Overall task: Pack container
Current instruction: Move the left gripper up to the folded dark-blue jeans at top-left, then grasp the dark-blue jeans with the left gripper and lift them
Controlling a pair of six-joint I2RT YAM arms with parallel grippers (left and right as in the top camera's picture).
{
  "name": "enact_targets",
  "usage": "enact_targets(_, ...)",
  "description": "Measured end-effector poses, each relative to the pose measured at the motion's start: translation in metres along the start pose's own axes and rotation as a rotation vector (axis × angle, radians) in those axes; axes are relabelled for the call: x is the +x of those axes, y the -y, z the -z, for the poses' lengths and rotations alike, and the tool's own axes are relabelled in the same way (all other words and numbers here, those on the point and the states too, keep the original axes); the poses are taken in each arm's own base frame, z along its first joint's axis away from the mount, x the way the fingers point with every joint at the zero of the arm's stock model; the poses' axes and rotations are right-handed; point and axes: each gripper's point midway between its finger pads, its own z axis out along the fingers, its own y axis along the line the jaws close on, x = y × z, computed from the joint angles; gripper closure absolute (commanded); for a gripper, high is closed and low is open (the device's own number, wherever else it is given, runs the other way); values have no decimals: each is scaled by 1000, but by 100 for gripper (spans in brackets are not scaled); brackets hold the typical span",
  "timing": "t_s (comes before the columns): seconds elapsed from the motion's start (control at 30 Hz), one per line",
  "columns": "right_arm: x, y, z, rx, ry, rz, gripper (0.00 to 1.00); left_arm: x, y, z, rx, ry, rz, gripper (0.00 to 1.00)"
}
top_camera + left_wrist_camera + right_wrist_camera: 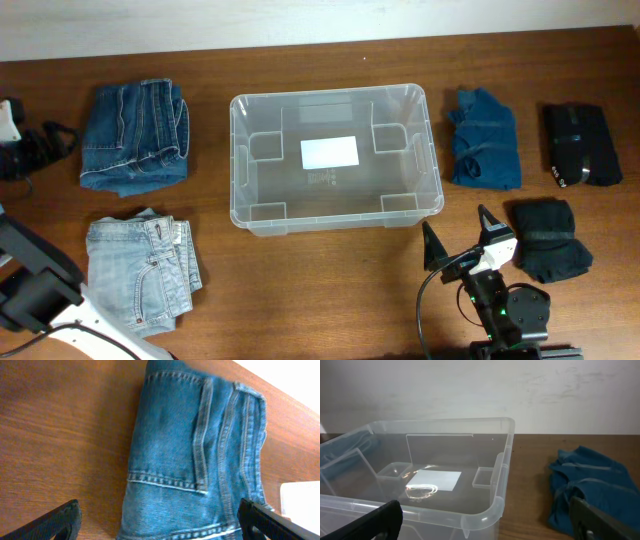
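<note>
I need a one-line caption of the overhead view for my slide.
Empty container mid-table; dark jeans and pale jeans left, blue garment right, right gripper open.

right claw (457,222): black, pointed, white block (497,243), green light (472,297), black cable (420,300) | left arm (40,290): black, white link (85,325)

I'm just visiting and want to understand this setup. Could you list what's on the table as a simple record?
bin: clear plastic, empty, white label on its base
left of bin: dark jeans at the back, light jeans at the front, both folded
right of bin: blue garment, rear black garment, front black garment
left tool: open, holding nothing
right tool: open, holding nothing, near the bin's front right corner
</note>
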Motion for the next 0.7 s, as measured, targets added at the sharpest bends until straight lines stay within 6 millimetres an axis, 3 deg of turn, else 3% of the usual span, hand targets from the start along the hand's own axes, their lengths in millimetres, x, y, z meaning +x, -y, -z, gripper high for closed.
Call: enact_targets(0.7,0,0,0,0,0,0,2,41,-15,-46,116,-88,89,1)
